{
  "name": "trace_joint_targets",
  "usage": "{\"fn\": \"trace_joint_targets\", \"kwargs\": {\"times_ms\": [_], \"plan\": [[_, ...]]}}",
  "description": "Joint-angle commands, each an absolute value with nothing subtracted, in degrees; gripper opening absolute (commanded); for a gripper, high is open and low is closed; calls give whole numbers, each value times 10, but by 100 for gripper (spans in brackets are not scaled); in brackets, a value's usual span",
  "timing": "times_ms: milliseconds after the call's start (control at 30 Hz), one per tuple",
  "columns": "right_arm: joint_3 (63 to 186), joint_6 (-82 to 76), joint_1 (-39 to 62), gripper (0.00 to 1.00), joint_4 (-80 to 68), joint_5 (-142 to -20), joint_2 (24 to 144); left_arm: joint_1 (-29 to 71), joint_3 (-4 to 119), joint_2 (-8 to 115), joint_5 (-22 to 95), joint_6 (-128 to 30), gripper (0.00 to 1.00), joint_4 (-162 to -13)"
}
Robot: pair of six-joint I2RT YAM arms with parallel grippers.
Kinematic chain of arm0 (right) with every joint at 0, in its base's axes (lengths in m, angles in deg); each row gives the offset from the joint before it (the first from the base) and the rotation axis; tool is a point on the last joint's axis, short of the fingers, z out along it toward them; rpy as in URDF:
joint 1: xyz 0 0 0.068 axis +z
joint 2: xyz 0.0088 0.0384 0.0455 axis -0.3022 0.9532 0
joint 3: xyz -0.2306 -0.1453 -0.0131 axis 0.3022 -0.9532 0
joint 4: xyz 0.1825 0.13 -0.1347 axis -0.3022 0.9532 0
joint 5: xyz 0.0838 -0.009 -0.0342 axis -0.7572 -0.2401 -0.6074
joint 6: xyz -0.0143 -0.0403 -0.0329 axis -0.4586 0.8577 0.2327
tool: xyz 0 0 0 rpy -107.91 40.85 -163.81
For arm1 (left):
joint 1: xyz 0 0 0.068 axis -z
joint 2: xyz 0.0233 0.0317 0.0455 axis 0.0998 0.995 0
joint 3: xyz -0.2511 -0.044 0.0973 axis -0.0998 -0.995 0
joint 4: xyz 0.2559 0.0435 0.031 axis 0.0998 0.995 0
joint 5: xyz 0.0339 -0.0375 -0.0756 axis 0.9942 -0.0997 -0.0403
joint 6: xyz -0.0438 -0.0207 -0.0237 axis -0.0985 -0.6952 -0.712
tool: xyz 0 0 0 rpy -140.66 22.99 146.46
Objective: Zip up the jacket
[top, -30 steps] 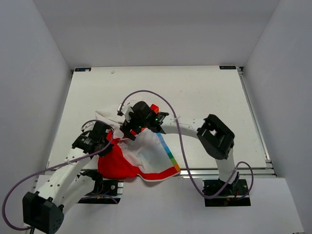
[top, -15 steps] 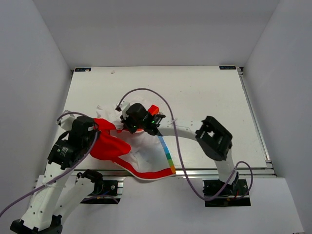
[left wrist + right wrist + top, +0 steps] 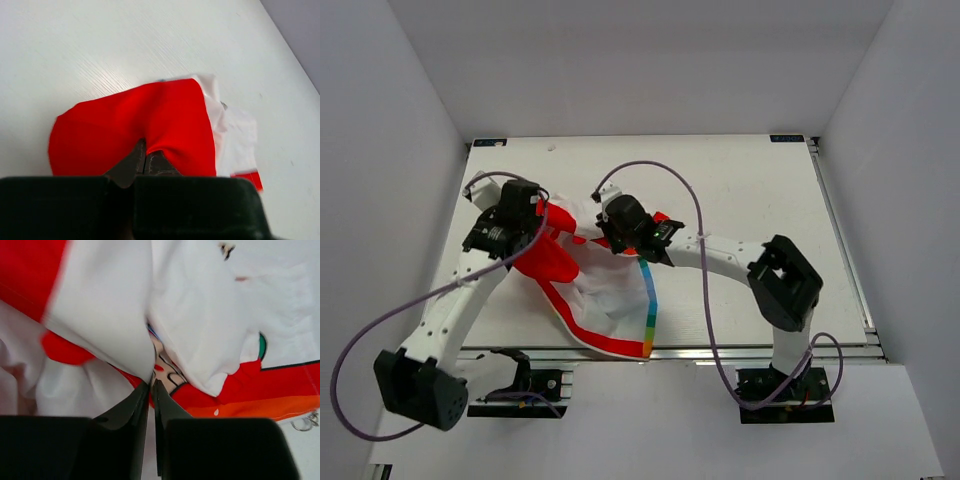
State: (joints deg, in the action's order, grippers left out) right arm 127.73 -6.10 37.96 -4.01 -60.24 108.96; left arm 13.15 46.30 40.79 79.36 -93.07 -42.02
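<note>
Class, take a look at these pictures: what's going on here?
Two robot arms are working on a small jacket lying bunched up on the white table. The left gripper pinches its red part; the right gripper is closed on white fabric near the middle. The jacket is not spread flat, and no zipped front shows.

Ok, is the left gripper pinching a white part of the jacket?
No, the left gripper is shut on a fold of the jacket's red fabric.
</note>
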Motion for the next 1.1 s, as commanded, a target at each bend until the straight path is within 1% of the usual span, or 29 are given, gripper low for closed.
{"fn": "trace_joint_targets", "kwargs": {"times_ms": [0, 33, 67, 100, 133, 200, 233, 267, 300, 333, 367, 433, 500, 533, 567, 633, 667, 733, 767, 867, 900, 967, 1000, 1067], "plan": [[1305, -57, 367, 16, 28, -608, 1148, 71, 494, 465, 806, -901, 0, -474], [1331, -55, 367, 23, 38, -629, 1159, 44, 498, 482, 792, -900, 0, -476], [1343, -57, 367, 26, 67, -635, 1173, 28, 505, 517, 788, -903, 2, -467], [1352, -57, 367, 30, 78, -637, 1174, 14, 513, 534, 787, -907, 10, -458], [1348, -59, 367, 41, 79, -637, 1168, -20, 533, 550, 763, -904, 21, -451], [1315, -58, 367, 50, 52, -636, 1129, -49, 560, 582, 727, -896, 51, -423], [1277, -51, 367, 62, 42, -637, 1094, -56, 594, 609, 711, -895, 76, -390], [1257, -44, 368, 68, 35, -643, 1074, -56, 608, 620, 709, -890, 97, -381], [1237, -37, 369, 75, 21, -653, 1057, -56, 618, 626, 704, -883, 98, -374], [1218, -31, 372, 88, 15, -671, 1038, -56, 625, 629, 696, -874, 98, -369], [1177, -18, 379, 89, 10, -679, 1003, -56, 628, 626, 686, -872, 98, -359], [1145, 2, 413, 89, 12, -665, 977, -56, 619, 601, 669, -870, 98, -342], [1121, 0, 463, 89, 45, -643, 957, -56, 581, 574, 646, -878, 98, -333], [1115, -3, 481, 89, 56, -636, 949, -56, 538, 542, 640, -884, 98, -327], [1099, -3, 523, 89, 60, -630, 945, -56, 510, 523, 614, -888, 98, -326], [1085, 6, 563, 89, 56, -617, 942, -56, 454, 485, 592, -893, 98, -336], [1082, 7, 598, 89, 55, -615, 949, -56, 402, 449, 578, -893, 98, -337], [1082, 4, 625, 89, 43, -612, 960, -56, 363, 414, 570, -895, 98, -336], [1084, 2, 640, 89, 36, -612, 972, -56, 324, 382, 562, -896, 98, -343], [1100, -9, 649, 88, 22, -622, 1013, -56, 268, 332, 495, -877, 98, -421], [1114, -14, 649, 86, 23, -609, 1024, -56, 241, 329, 459, -869, 98, -437], [1126, -26, 649, 85, 25, -574, 1057, -56, 222, 342, 446, -868, 98, -460], [1133, -29, 649, 80, 23, -569, 1066, -56, 210, 351, 447, -867, 98, -462], [1137, -29, 649, 77, 18, -550, 1093, -56, 203, 374, 453, -866, 98, -458]]}}
